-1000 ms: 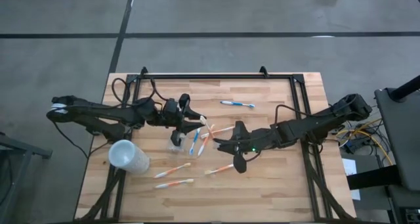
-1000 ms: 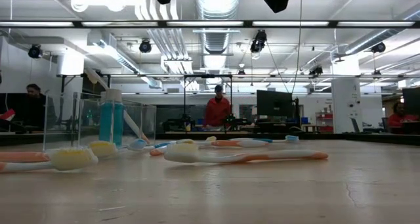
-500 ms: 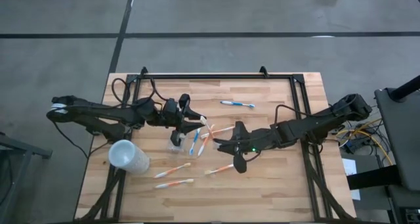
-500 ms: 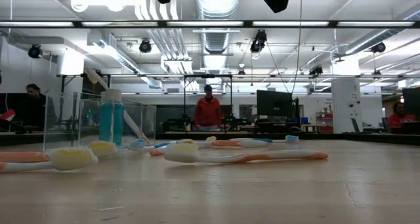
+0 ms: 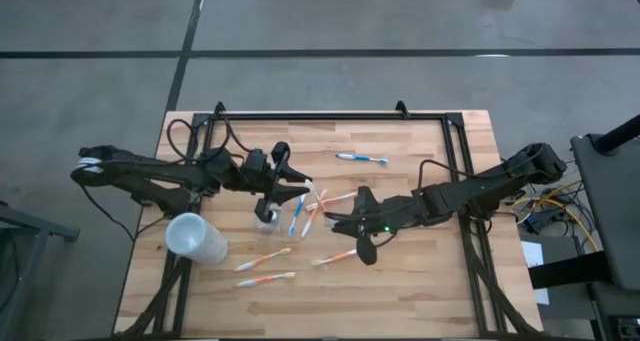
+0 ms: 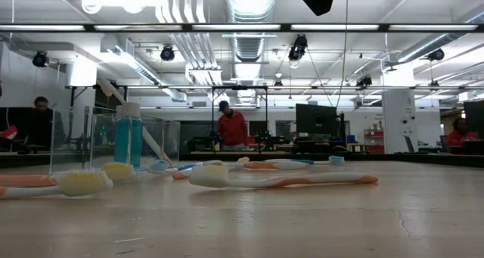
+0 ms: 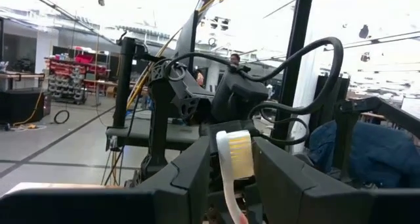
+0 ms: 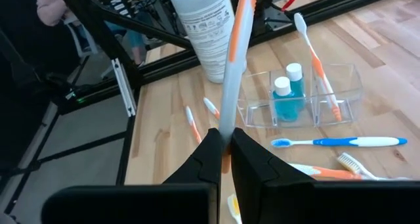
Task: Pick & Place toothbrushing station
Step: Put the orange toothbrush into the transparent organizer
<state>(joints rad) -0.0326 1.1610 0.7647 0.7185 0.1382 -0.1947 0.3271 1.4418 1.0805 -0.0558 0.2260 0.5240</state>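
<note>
- The left gripper (image 7: 231,149) hangs just beside the clear plastic compartmented holder (image 5: 268,214), on its far side. Its fingers are part-spread around the pale bristle head (image 7: 234,159) of the right gripper's toothbrush, which stands upright between them.
- The right gripper (image 8: 225,142) sits on the holder's right, a little farther off. Its fingers are pressed together on a slim white-orange toothbrush (image 8: 233,66), whose long axis stands nearly upright.
- The holder stands upright on the wooden table (image 5: 420,281), left of centre and well away from every edge. It contains two small blue bottles and one leaning orange toothbrush (image 8: 316,61).
- Judgement: the left arm is the nearer. The brush needs to tip bristle-end up over an unfilled compartment and then descend.
- Obstacles:
  - A large frosted whitish cup (image 5: 196,238) lies near the holder, on the side towards the table's front-left corner.
  - Loose brushes lie touching or just beside the holder's right side, between the two grippers.
  - A white-blue toothbrush (image 5: 362,159) lies apart, near the far rail.
- The approach from above looks open. Both grippers converge on one small target, so moving them one at a time would be prudent.
</note>
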